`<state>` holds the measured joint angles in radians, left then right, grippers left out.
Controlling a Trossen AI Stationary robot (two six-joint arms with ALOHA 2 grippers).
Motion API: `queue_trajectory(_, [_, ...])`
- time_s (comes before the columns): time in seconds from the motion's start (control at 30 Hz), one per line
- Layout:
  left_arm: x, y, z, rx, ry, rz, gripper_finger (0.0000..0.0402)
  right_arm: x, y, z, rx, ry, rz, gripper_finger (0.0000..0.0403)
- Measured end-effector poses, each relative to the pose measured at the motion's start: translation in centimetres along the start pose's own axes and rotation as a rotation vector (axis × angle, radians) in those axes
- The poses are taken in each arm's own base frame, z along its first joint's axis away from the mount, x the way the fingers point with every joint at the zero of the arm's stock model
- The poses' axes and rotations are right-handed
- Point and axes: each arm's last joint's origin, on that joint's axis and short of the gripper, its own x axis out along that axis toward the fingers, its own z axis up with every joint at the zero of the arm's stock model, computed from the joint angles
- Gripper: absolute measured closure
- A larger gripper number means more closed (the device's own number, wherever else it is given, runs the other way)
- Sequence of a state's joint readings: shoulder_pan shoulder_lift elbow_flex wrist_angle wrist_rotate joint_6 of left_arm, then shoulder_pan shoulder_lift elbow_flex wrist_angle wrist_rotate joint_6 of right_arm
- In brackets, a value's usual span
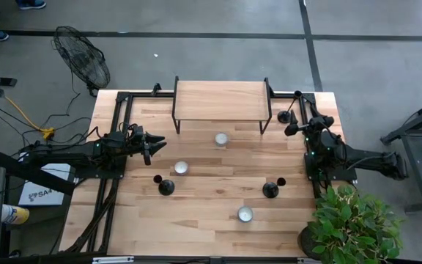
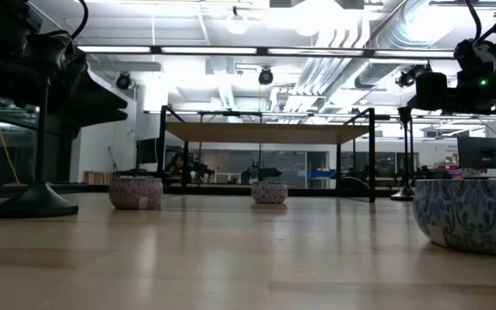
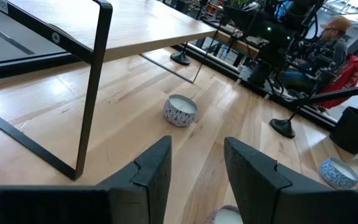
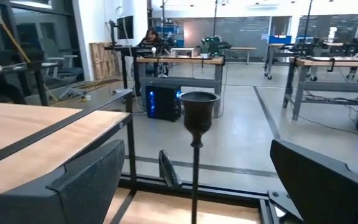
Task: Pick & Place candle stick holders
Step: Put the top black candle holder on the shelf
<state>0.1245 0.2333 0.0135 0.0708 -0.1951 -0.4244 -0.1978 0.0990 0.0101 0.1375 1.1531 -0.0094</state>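
Note:
Three black candle stick holders stand on their round bases on the wooden table: one at the far right corner (image 1: 284,116), one near the middle left (image 1: 165,186), one near the middle right (image 1: 270,190). My right gripper (image 1: 294,126) is open just short of the far right one. In the right wrist view its cup (image 4: 197,111) and thin stem show between my wide-spread fingers, and my gripper (image 4: 197,193) touches nothing. My left gripper (image 1: 154,145) is open and empty above the table's left part (image 3: 197,174).
A wooden shelf riser on black legs (image 1: 220,100) stands at the far middle. Three small white candle bowls sit on the table (image 1: 221,138), (image 1: 181,167), (image 1: 245,214). A potted plant (image 1: 346,227) stands at the near right corner. A person sits beyond the table (image 3: 334,37).

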Motion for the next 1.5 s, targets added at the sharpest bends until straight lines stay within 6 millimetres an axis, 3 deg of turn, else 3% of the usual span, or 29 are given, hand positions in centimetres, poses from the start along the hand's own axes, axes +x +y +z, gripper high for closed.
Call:
queue_trajectory(0.33, [0.0,0.0,0.0,0.000,0.000,0.000,0.0257,0.2,-0.1,0.1,0.004,-0.003,0.004,0.0004])
queue_trajectory(0.57, [0.0,0.0,0.0,0.000,0.000,0.000,0.0257,0.2,0.0,1.2,0.007,-0.015,0.037,0.0004])
queue_trajectory(1.1, [0.0,0.0,0.0,0.000,0.000,0.000,0.0257,0.6,1.2,0.3,-0.043,0.050,0.130,0.0004])
queue_trajectory(1.5, [0.0,0.0,0.0,0.000,0.000,0.000,0.0257,1.9,1.2,0.2,-0.053,0.055,0.080,0.0004])
